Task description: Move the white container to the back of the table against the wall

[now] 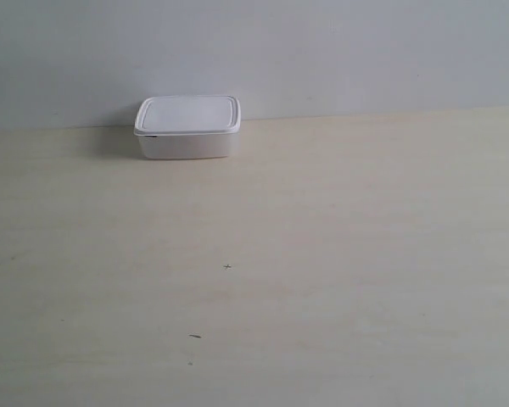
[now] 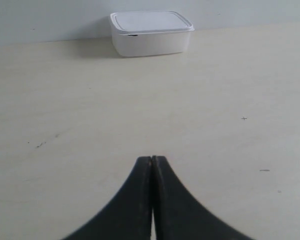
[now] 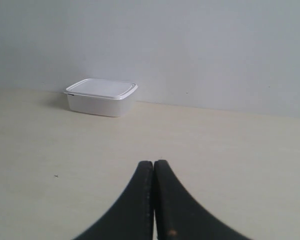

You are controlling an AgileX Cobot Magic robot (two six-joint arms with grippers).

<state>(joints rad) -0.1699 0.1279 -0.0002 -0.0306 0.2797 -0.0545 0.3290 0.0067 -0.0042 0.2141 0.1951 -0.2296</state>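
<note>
One white container (image 1: 187,127), lid on, stands at eleven o'clock from the middle of the one table (image 1: 322,254), at its back edge by the wall (image 1: 365,51). Two grippers, left gripper (image 2: 151,159) and right gripper (image 3: 153,162), sit well apart from it, each with fingers pressed together, empty.

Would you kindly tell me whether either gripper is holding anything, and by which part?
Nothing is held. The left gripper and the right gripper are both shut and empty; the container sits far from them by the wall.
</note>
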